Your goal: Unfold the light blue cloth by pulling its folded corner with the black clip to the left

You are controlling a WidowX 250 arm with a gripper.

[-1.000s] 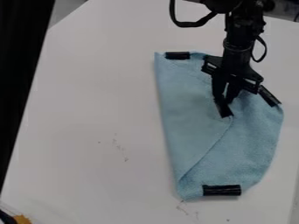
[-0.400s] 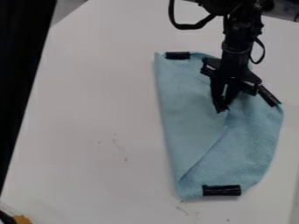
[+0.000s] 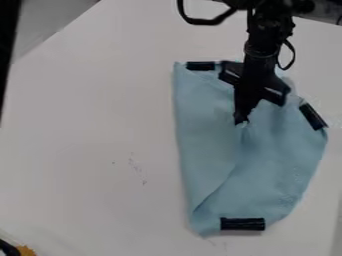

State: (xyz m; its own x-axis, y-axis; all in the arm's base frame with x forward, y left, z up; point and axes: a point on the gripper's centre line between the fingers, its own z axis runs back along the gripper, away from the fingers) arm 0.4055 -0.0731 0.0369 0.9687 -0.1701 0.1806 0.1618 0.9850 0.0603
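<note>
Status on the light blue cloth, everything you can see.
The light blue fabric cloth lies on the white tabletop, partly folded: a diagonal fold edge runs from its lower left up toward the middle. Its surface looks soft, slightly rumpled. Short black strips sit at its upper left, right and bottom edges. The black two-finger gripper pinches it above centre, puckering it.

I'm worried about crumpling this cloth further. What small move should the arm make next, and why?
Probably a slight, slow lift with the gripper closed: its tips appear to pinch the blue cloth, which puckers just below them, and a diagonal crease runs from the lower left up toward that spot, so raising it gently might ease the folded layer.
</note>
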